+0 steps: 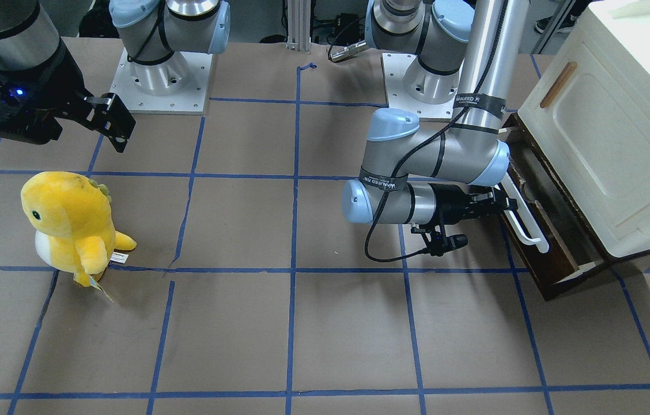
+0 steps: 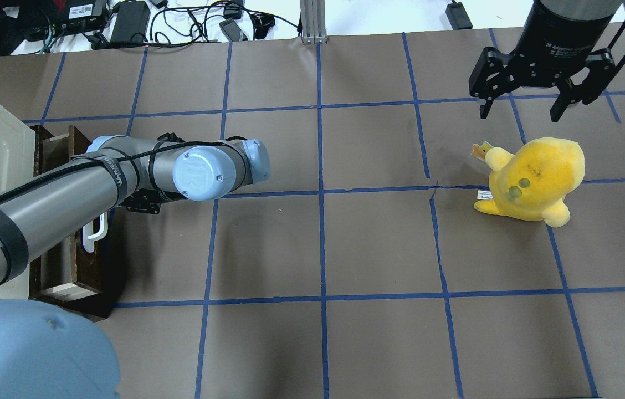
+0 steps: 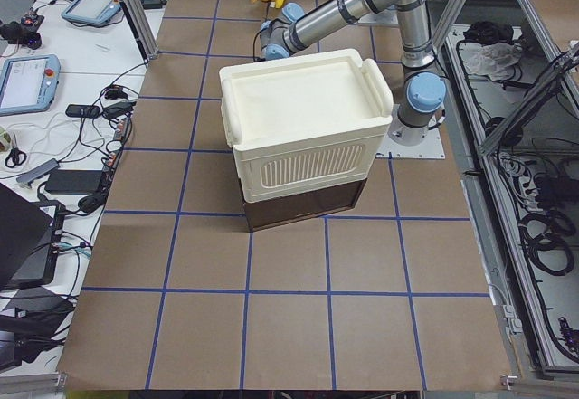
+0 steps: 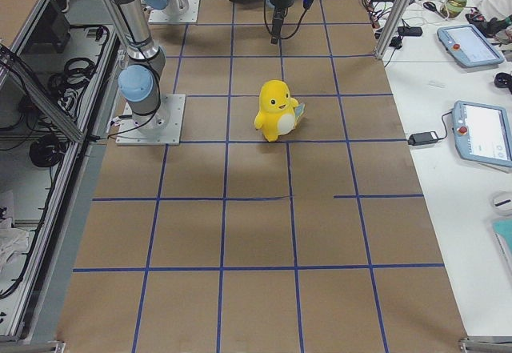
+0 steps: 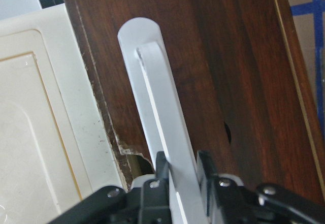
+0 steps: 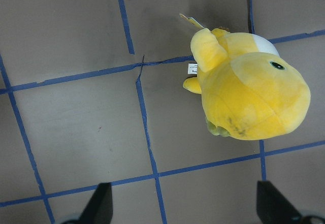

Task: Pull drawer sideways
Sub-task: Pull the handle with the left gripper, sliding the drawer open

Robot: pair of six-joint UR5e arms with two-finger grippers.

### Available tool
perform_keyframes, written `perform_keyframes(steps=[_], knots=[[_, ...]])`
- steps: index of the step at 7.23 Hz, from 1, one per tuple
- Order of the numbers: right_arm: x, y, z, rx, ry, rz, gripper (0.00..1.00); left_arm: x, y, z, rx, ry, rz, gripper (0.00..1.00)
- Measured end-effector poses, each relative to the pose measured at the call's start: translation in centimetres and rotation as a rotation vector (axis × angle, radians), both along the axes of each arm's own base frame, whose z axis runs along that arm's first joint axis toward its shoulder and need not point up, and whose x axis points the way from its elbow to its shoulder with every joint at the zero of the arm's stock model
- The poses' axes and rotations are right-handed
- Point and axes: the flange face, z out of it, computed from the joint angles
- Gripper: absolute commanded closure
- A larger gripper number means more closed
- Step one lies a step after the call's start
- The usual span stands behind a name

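The drawer (image 1: pixel 552 253) has a dark brown front and a long white bar handle (image 1: pixel 524 218). It sticks out a little from under the cream cabinet, and its brown inside shows in the overhead view (image 2: pixel 57 266). My left gripper (image 1: pixel 505 203) is shut on the handle. In the left wrist view (image 5: pixel 183 172) the black fingers (image 5: pixel 161 169) press both sides of the white bar (image 5: pixel 152 97). My right gripper (image 2: pixel 519 113) is open and empty, hovering far off above the yellow plush.
The cream-white cabinet (image 1: pixel 607 132) with a small wooden handle (image 1: pixel 558 85) sits on top of the drawer at the table's end. A yellow plush toy (image 1: pixel 71 225) stands under the right gripper, also seen in the right wrist view (image 6: pixel 249 89). Brown table (image 1: pixel 302 323) with blue tape grid.
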Motion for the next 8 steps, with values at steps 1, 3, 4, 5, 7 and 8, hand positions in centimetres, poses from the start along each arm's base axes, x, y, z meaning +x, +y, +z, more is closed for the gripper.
perform_keyframes(steps=[1, 3, 4, 5, 7, 8], knots=[[0.0, 0.0, 0.0, 0.0, 0.0, 0.0, 0.0, -0.7, 0.2, 0.2, -0.001, 0.001, -0.013, 0.81], [0.0, 0.0, 0.0, 0.0, 0.0, 0.0, 0.0, -2.1, 0.7, 0.4, -0.01, 0.001, -0.042, 0.81], [0.0, 0.0, 0.0, 0.001, 0.0, -0.001, 0.0, -2.7, 0.9, 0.4, -0.016, 0.001, -0.052, 0.81], [0.0, 0.0, 0.0, 0.001, 0.0, 0.0, 0.0, -3.1, 1.0, 0.3, -0.018, 0.001, -0.06, 0.81], [0.0, 0.0, 0.0, 0.001, 0.0, 0.0, 0.0, -3.4, 1.0, 0.0, -0.002, 0.0, -0.068, 0.81], [0.0, 0.0, 0.0, 0.001, 0.0, 0.0, 0.0, -3.4, 1.0, -0.1, 0.006, 0.001, -0.071, 0.81]])
